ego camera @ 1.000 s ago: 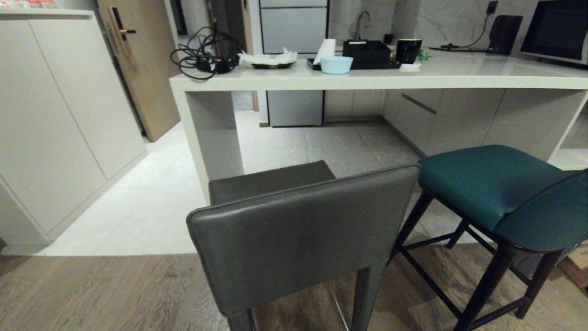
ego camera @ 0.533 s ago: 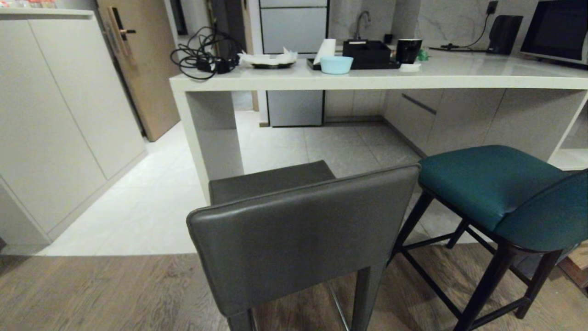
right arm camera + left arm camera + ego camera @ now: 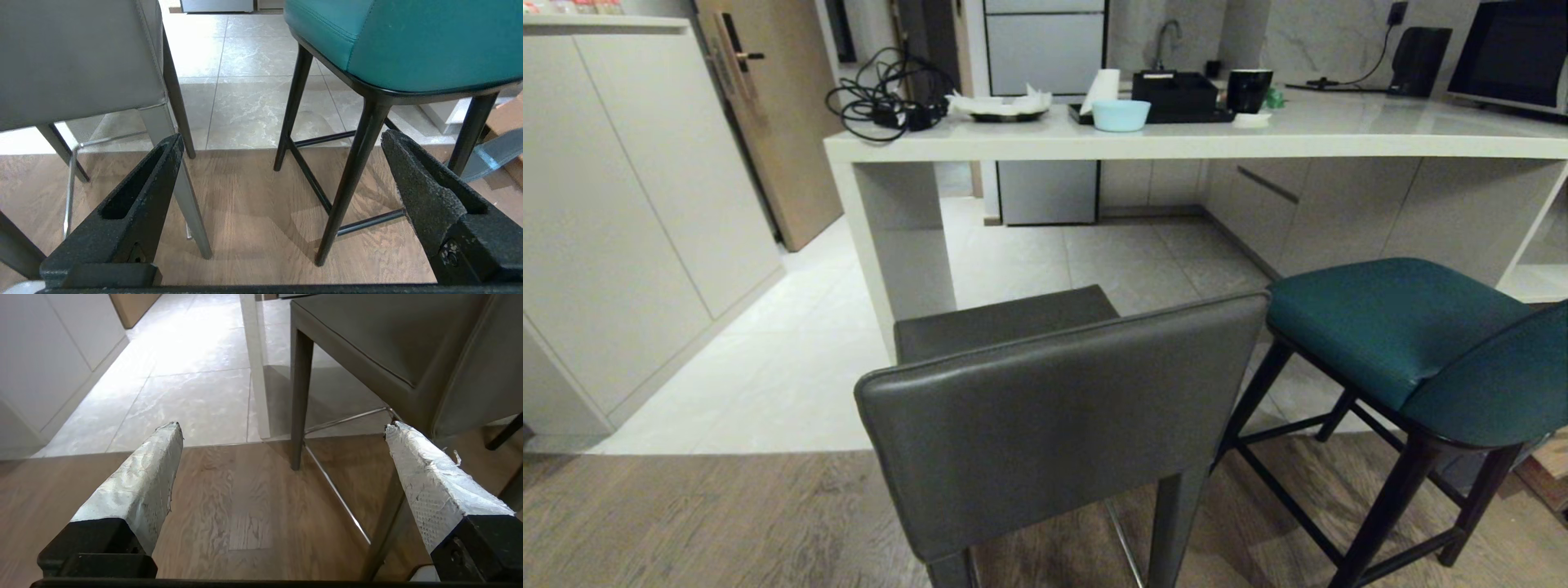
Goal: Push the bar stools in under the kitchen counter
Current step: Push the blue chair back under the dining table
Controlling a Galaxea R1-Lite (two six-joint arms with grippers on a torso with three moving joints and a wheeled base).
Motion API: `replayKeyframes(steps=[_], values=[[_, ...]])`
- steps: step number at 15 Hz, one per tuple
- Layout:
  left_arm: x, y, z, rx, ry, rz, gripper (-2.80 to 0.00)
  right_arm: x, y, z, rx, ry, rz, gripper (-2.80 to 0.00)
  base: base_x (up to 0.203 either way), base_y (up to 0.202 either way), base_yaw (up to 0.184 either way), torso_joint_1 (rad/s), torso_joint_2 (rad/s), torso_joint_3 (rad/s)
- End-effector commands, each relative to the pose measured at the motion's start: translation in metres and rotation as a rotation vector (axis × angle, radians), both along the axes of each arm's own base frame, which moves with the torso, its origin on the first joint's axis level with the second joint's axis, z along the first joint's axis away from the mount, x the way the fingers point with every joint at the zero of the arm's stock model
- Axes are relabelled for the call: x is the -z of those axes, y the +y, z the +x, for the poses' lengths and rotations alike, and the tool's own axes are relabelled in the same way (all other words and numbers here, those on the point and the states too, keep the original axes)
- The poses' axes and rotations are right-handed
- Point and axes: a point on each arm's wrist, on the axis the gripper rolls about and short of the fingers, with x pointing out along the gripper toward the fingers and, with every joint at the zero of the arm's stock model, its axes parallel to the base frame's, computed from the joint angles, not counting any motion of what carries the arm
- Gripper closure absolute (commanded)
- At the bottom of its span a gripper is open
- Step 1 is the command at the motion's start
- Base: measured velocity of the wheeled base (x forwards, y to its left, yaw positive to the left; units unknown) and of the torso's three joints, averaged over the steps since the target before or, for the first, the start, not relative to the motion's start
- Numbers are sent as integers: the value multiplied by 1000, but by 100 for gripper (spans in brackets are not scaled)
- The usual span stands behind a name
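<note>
Bar stools, grey stool (image 3: 1045, 408) and teal stool (image 3: 1413, 343), stand out from the kitchen counter (image 3: 1176, 143); left gripper (image 3: 282, 435) and right gripper (image 3: 280, 141) gape empty.

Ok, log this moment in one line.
grey stool: not under counter | teal stool: not under | left gripper: open, empty | right gripper: open, empty

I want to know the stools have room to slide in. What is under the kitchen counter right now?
Under the kitchen counter there is bare tiled floor, with cabinet fronts beyond. The grey stool and teal stool hide the nearer floor.
</note>
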Motion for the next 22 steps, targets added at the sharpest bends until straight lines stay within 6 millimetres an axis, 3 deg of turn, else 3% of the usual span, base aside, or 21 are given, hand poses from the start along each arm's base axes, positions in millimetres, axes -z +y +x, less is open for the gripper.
replayKeyframes(steps=[1,4,5,6,22], values=[[1,0,1,-1,3,-3,-280,1,0,0,0,4,-22,-280,0,0,0,0,0,0],[2,0,1,-1,3,0,-280,1,0,0,3,4,-1,-280,0,0,0,0,0,0],[1,0,1,-1,1,0,-280,0,0,0,12,3,38,-215,0,0,0,0,0,0],[1,0,1,0,1,-3,-280,0,0,0,15,1,38,0,0,0,0,0,0,0],[1,0,1,-10,0,-52,-280,0,0,0,18,1,41,0,0,0,0,0,0,0]])
